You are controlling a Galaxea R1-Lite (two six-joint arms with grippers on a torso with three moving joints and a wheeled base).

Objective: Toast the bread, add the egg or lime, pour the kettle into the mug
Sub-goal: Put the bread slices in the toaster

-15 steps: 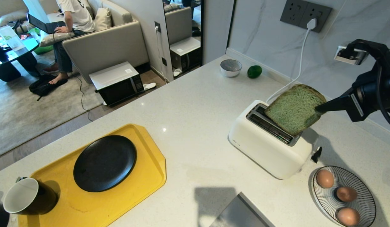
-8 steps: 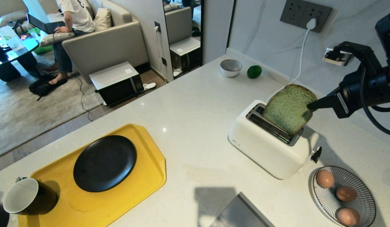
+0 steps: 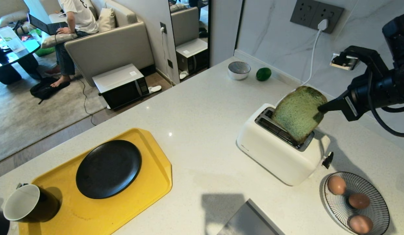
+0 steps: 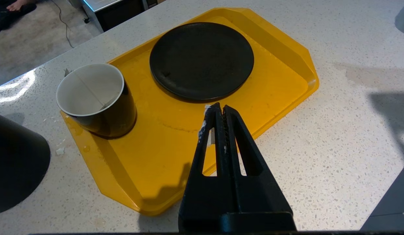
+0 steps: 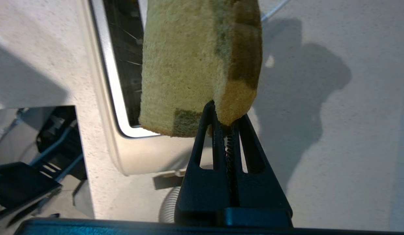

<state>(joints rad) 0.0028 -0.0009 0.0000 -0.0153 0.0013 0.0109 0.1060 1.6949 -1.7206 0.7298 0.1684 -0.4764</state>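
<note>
So the right gripper [image 3: 320,108] has its two skinny black fingers pinched tight on the crusty edge of the bread [image 3: 298,112], a spongy pale green slice with a thin tan rind and a rounded top. The slice hangs tilted, its lower corner dipping into the far slot of the toaster [image 3: 277,150], a smooth white rounded box with a brushed metal top and wire guides down inside. A white cord [image 3: 311,63] runs from it up to the grey wall socket at about 12 o'clock from the toaster.

At 4 o'clock from the toaster there's a striped round dish [image 3: 374,209] with three brown eggs [image 3: 336,184]. Way off at 11 o'clock, by the marble wall, sits the glossy dark green lime [image 3: 263,74], just beside a small grey bowl [image 3: 239,70].

The left gripper [image 4: 218,112] is parked over the near edge of a glossy yellow tray [image 4: 287,55], fingers pressed together on nothing. On that tray: a matte black round plate [image 4: 201,60] and the mug [image 4: 105,106], black outside, white inside, string draped in it. A matte black rounded shape [image 4: 16,163], probably the kettle, sits beyond the mug at the tray's end. The counter [image 3: 202,107] is speckled white stone.
</note>
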